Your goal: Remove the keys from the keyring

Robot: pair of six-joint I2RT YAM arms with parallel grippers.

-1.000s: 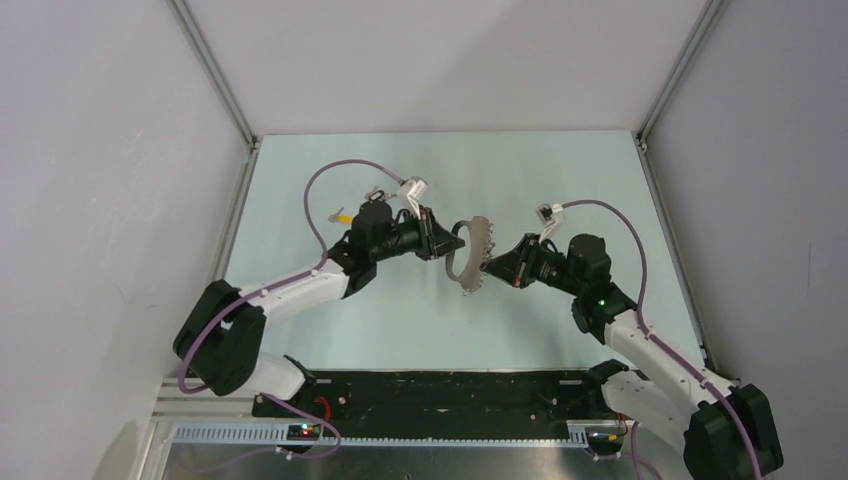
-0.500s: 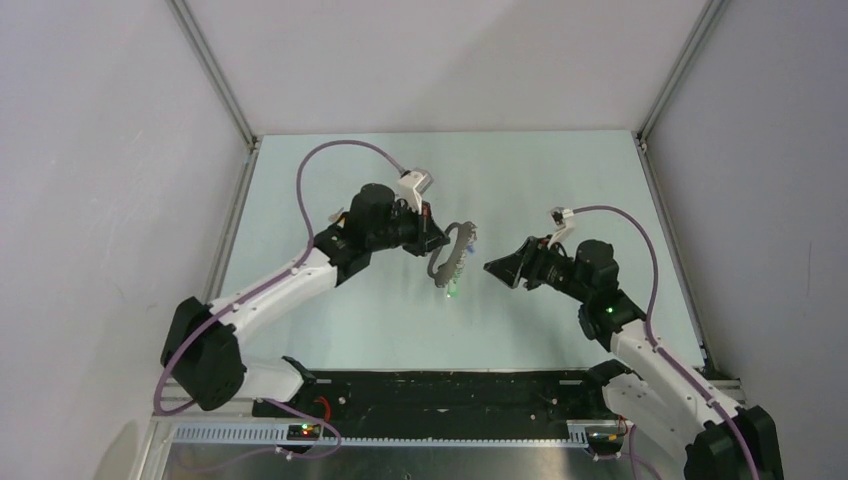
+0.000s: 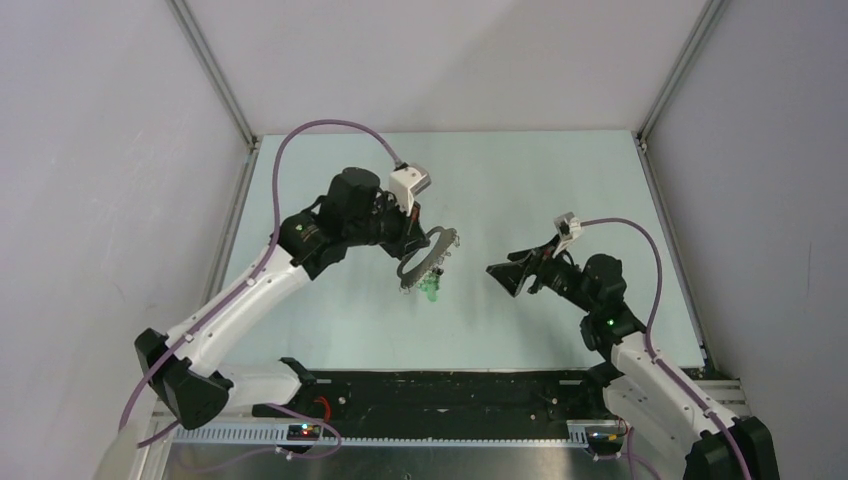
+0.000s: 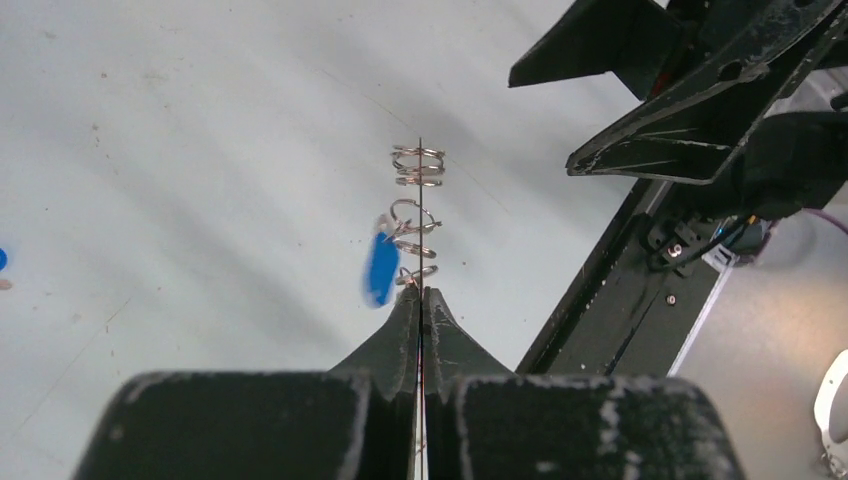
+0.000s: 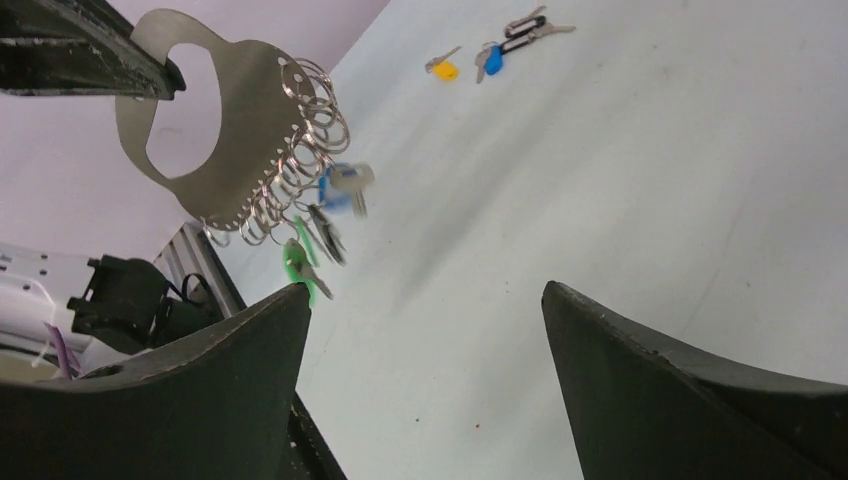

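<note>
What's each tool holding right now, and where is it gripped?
The left tool pinches the keyring by its plain edge, away from the small rings. The right tool is open, holding nothing.

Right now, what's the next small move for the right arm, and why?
Probably move the open right tool toward the green key hanging below the keyring. The left tool is shut on the keyring, holding it off the table; the right tool holds nothing.
</note>
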